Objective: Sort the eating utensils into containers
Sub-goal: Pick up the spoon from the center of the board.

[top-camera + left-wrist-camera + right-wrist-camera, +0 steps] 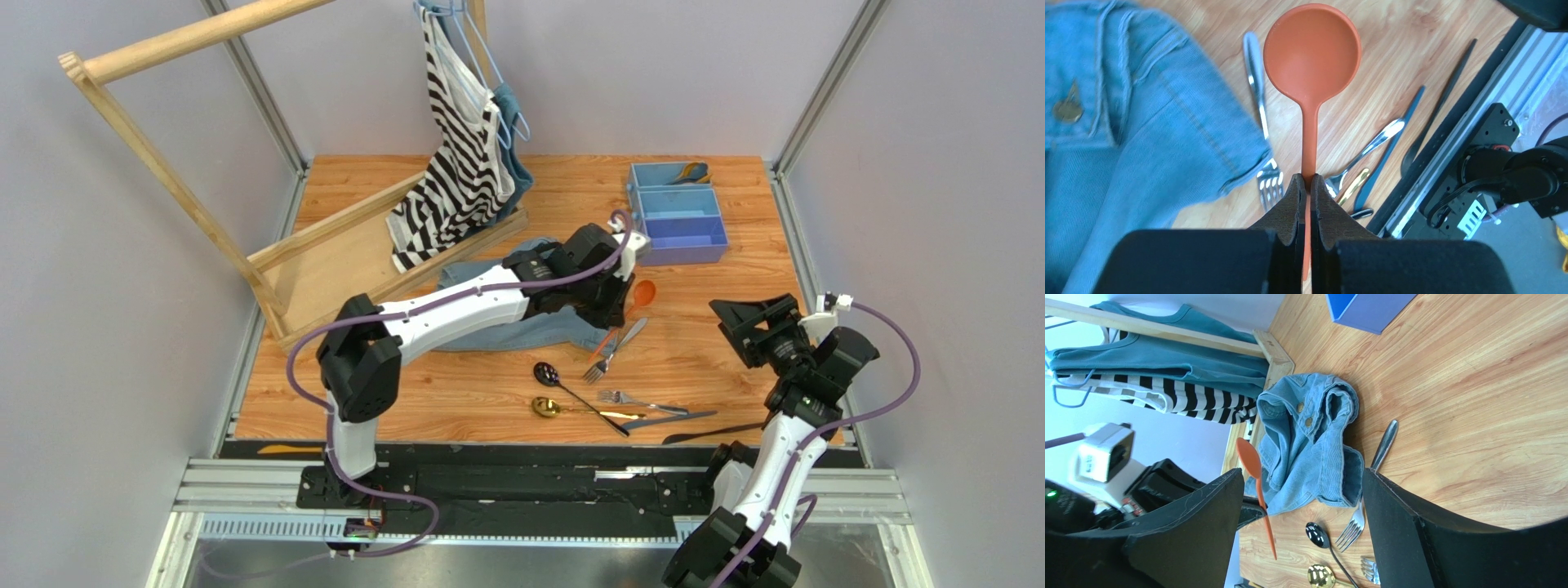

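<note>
A wooden tabletop carries a tilted timber clothes rack hung with a black-and-white striped top at its far left. A crumpled blue denim jacket lies near the centre. The left arm reaches across the jacket, its left hand clamped tight on the handle of an orange spoon. The round bowl points away from the fingers and hangs between the jacket and the light blue three-compartment tray at the far right. One brownish utensil lies in the tray's farthest compartment. The right hand hovers at the right with its jaws spread wide around nothing. The other cutlery lies loose on the near half of the tabletop. A silver fork sits just beside the jacket's edge, with a black spoon and a gold spoon closer in. A second fork and dark knives lie nearest the arms' bases.
</note>
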Controlling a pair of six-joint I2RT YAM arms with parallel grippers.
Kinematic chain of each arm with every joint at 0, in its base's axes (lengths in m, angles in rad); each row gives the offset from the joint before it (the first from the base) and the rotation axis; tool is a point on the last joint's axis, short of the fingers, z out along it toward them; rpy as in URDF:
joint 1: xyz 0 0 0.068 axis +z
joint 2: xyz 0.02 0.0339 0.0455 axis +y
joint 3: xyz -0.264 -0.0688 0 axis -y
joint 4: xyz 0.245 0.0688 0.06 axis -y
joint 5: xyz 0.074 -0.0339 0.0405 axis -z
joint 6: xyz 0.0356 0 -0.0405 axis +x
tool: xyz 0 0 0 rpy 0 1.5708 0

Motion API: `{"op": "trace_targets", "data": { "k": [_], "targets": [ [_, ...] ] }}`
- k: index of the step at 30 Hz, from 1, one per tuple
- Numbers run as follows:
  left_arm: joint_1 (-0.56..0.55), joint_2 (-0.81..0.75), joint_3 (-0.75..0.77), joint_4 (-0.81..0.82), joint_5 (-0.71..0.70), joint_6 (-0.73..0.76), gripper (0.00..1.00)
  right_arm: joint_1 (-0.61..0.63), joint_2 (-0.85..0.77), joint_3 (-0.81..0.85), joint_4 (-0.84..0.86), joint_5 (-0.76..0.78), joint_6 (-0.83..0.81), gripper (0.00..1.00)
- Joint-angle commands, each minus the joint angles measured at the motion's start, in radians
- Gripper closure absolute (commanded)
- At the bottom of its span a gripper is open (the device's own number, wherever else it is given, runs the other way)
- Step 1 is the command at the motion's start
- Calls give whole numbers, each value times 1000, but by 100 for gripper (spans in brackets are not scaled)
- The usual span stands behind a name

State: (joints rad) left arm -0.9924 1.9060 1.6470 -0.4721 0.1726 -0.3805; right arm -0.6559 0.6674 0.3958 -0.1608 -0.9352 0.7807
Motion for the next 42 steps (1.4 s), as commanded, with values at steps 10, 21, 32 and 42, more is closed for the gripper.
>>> {"op": "trace_targets", "data": {
  "k": [10,21,32,42],
  "targets": [
    [75,-261,-193,-66,-48,37,100,218,3,110,3,8,0,26],
    [75,-412,-311,-204,-110,46,100,643,80,175,44,223,11,28],
    [46,-423,-303,-232,-76,17,100,993,193,236,101,466,28,32],
    [-40,-351,-211,-261,-100,11,100,1062,256,215,152,536,43,36]
  ]
}}
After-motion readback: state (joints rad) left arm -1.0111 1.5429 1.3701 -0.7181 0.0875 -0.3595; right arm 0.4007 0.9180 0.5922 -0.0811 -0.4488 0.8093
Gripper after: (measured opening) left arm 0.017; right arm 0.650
